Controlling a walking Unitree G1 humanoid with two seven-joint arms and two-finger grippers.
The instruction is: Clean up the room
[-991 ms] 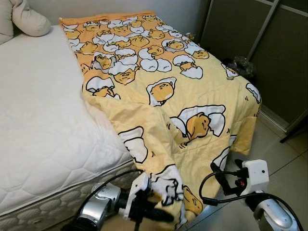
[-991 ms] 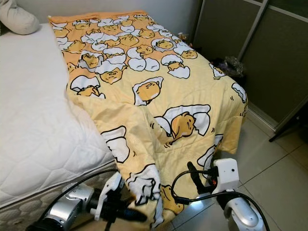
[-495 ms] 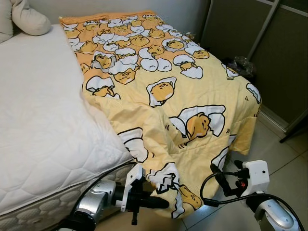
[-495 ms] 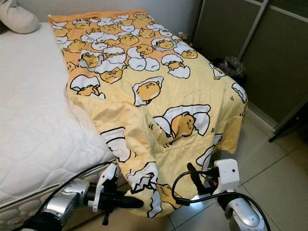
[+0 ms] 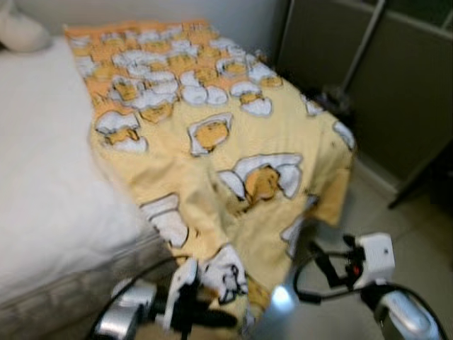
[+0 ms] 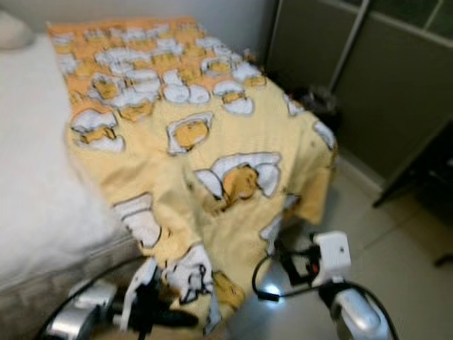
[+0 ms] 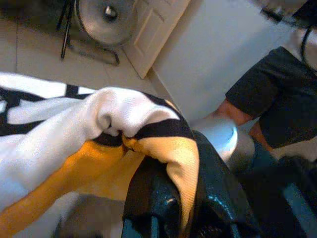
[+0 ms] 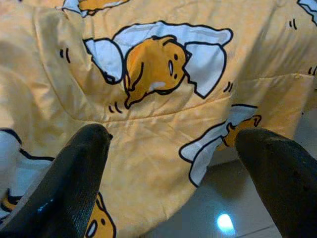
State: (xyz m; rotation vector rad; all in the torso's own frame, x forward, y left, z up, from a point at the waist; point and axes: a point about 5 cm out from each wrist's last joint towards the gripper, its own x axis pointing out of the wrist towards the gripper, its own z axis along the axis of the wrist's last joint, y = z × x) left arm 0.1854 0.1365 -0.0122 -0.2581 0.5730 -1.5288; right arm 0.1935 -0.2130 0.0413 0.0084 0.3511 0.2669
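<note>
You have the left claw (image 5: pixel 205 320) low at the foot of the bed (image 5: pixel 49 212), and it is clamped on the hanging corner of the yellow blanket (image 5: pixel 233 142). In the left wrist view the cloth (image 7: pixel 124 139) is bunched between the black fingers (image 7: pixel 163 198), white and orange folds pressed together, so the grip looks firm. I think this corner is held because it is the part that slid down over the edge of the mattress (image 5: pixel 42 156); from here you can lift it and spread or fold the blanket.

The blanket lies along the right side of the bed, from the head end down to the foot, and its lower edge drops toward the tiled floor (image 5: pixel 403 227). The left part of the mattress is bare, with a pillow (image 5: pixel 21 32) at the far corner.

Your right claw (image 5: pixel 327 261) waits just beside the hanging edge, wide apart and holding nothing. The right wrist view looks straight at the cloth between its two fingers (image 8: pixel 74 173), so it seems ready to take a second point of the edge.

The head views are blurred, so fine detail is lost. In the left wrist view a person (image 7: pixel 267 109) in dark shorts stands near, and a fan (image 7: pixel 106 15) is by a white door.

I can read no brand, label or writing. The blanket carries only a repeated cartoon print of a yellow figure in white eggshell.
</note>
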